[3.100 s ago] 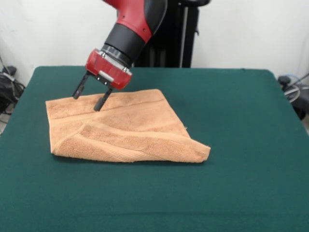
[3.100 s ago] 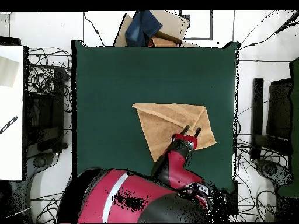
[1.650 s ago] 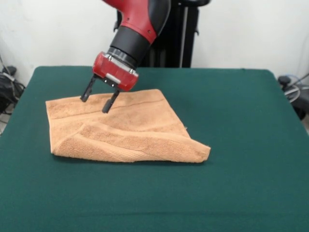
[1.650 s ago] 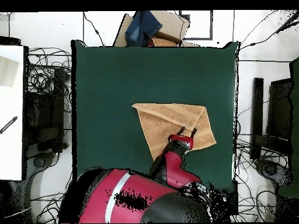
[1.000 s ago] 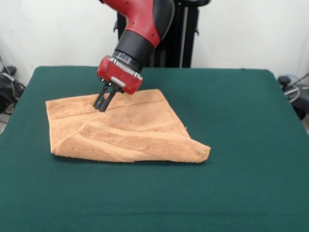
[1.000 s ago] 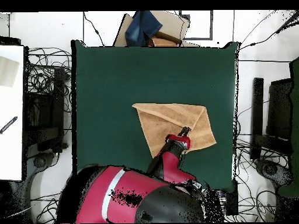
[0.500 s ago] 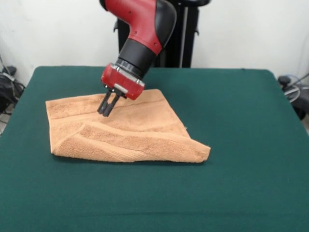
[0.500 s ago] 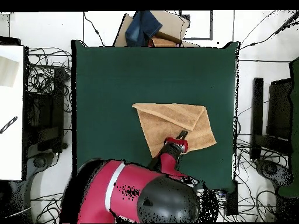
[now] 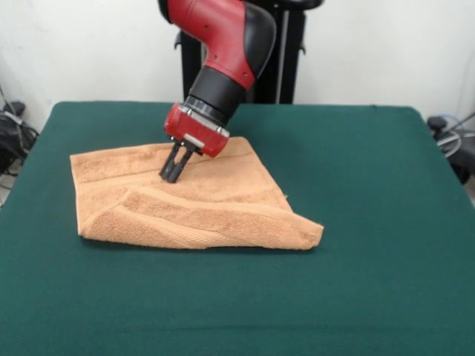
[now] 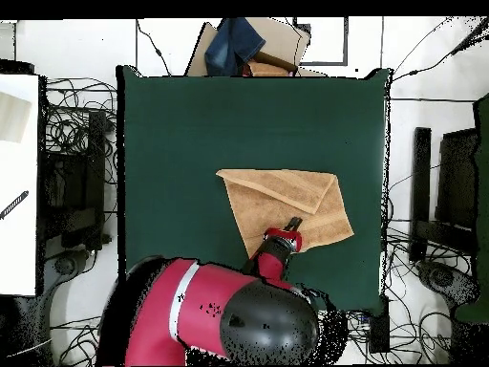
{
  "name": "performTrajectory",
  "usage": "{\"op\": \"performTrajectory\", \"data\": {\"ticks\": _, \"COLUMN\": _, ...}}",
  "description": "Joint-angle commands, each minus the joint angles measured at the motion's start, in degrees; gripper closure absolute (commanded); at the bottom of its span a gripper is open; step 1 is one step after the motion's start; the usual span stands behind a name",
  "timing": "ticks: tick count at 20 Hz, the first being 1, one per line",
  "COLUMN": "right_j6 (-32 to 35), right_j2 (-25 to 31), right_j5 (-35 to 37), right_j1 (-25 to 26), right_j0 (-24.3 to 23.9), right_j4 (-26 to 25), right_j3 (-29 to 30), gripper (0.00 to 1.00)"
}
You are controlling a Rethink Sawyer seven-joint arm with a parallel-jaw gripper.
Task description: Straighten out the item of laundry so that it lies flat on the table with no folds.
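Front view: folded towel [image 9: 197,200] beneath closed end effector [image 9: 173,175].

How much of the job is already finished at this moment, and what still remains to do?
Done: nothing visible yet; the towel is folded over itself on the table, a thick flap along its front edge. In hand: the end effector is shut, tips down at the towel's back layer; whether it pinches cloth is unclear. Left: open the fold and spread the towel flat.

**Arm and gripper pose**

Red and black arm [image 9: 223,44] descends from above, slanting down and to the left in the front view; red wrist flange above the gripper [image 9: 173,173], whose jaws are closed together, tips pointing downward at a tilt
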Motion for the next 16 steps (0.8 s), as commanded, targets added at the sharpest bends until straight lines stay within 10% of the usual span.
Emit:
{"op": "performTrajectory", "data": {"ticks": 1, "right_j6": 17.24, "right_j2": 7.34, "right_j5": 1.66, "right_j1": -1.76, "right_j0": 0.57, "right_j4": 2.76, "right_j3": -0.95, "gripper": 1.0}}
{"op": "performTrajectory", "data": {"ticks": 16, "right_j6": 14.12, "right_j2": 7.95, "right_j5": 4.73, "right_j1": 3.58, "right_j0": -0.05, "right_j4": 5.81, "right_j3": -6.52, "gripper": 1.0}}
